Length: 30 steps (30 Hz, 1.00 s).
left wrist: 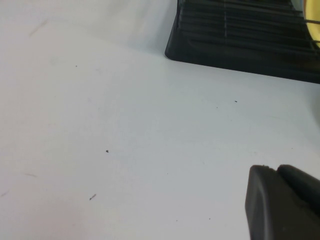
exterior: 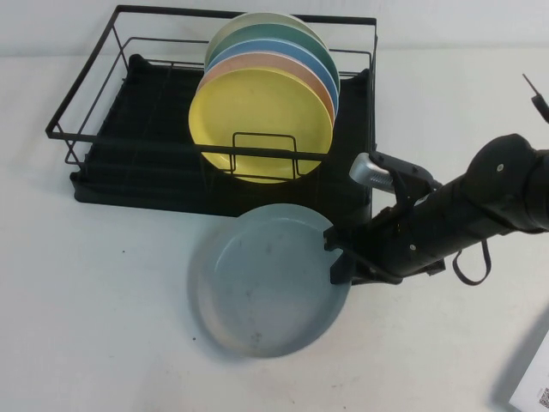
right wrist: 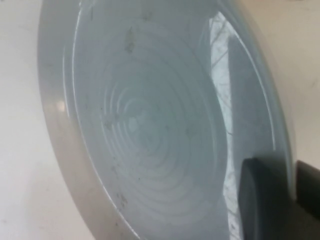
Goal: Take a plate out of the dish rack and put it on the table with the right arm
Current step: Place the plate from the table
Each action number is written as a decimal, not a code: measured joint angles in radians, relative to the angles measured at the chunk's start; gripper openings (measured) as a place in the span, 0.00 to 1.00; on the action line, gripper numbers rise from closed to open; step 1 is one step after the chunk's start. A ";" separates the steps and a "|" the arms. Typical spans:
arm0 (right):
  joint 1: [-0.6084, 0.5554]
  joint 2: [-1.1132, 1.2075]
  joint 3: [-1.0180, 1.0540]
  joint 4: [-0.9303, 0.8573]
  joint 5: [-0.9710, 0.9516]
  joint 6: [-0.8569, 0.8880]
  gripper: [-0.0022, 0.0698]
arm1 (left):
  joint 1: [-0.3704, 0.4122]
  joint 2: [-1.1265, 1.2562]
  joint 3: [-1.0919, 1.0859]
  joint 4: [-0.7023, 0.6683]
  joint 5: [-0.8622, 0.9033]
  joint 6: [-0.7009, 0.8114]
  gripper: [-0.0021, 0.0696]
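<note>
Jaws first: your right gripper [exterior: 336,245] has them pinched on the near-right rim of the plate [exterior: 262,279], and the right wrist view shows one dark finger [right wrist: 262,200] lying over that rim, so you are holding it, not just touching. Progress looks good: the pale grey-blue plate is out of the dish rack [exterior: 129,129] and sits low over the tabletop [exterior: 103,326] just in front of the rack, seemingly tilted a little, its far edge close to the rack's base; whether it rests fully flat I cannot tell. Left to do, by my reading: settle it down, let go, back off. Your left gripper [left wrist: 282,202] is parked above bare tabletop beside the rack's corner; its jaws are shut on nothing.
</note>
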<state>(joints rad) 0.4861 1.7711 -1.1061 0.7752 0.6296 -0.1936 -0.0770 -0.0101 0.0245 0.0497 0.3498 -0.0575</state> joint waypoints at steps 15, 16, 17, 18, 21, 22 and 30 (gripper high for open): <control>-0.008 0.070 0.000 0.064 -0.056 -0.025 0.09 | 0.000 0.000 0.000 0.000 0.000 0.000 0.02; -0.008 0.072 0.000 0.064 -0.059 -0.025 0.09 | 0.000 0.000 0.000 0.000 0.000 0.000 0.02; -0.008 0.074 0.000 0.064 -0.061 -0.025 0.09 | 0.000 0.000 0.000 0.000 0.000 0.000 0.02; -0.008 0.076 0.000 0.066 -0.064 -0.025 0.09 | 0.000 0.000 0.000 0.000 0.000 0.000 0.02; -0.008 0.094 0.000 0.066 -0.072 -0.025 0.12 | 0.000 0.000 0.000 0.000 0.000 0.000 0.02; -0.008 0.103 0.000 0.064 -0.077 -0.025 0.14 | 0.000 0.000 0.000 0.000 0.000 0.000 0.02; -0.008 0.128 0.000 0.061 -0.112 -0.025 0.33 | 0.000 0.000 0.000 0.000 0.000 0.000 0.02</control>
<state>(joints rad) 0.4782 1.8988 -1.1061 0.8366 0.5180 -0.2186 -0.0770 -0.0101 0.0245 0.0497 0.3498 -0.0575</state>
